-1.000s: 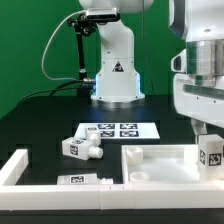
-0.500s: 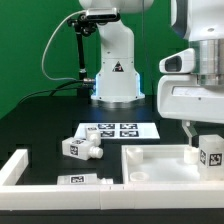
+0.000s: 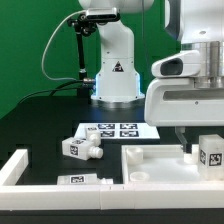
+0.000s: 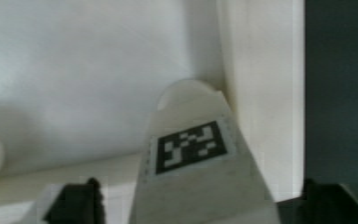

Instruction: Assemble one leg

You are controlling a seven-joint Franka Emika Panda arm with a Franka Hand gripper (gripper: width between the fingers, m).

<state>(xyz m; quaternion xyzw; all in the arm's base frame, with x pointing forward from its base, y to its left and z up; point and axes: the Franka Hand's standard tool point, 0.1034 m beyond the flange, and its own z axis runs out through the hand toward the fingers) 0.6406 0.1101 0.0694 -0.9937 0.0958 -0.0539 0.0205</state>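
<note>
A leg, a short white post with a square tag, stands upright at the right corner of the white rimmed panel in the exterior view. My gripper hangs over it from above. One finger is down beside the leg and the other is cut off by the picture's edge. In the wrist view the leg sits between my dark fingertips. My gripper is open around it, with a gap on one side and the other finger close to the leg.
Three more white legs lie on the black table, two near the marker board and one by the panel's front. A white border bar runs along the exterior view's left. The robot base stands behind.
My arm's wrist housing has shifted toward the exterior view's left and fills more of the picture. The leg has stayed in place on the panel corner.
</note>
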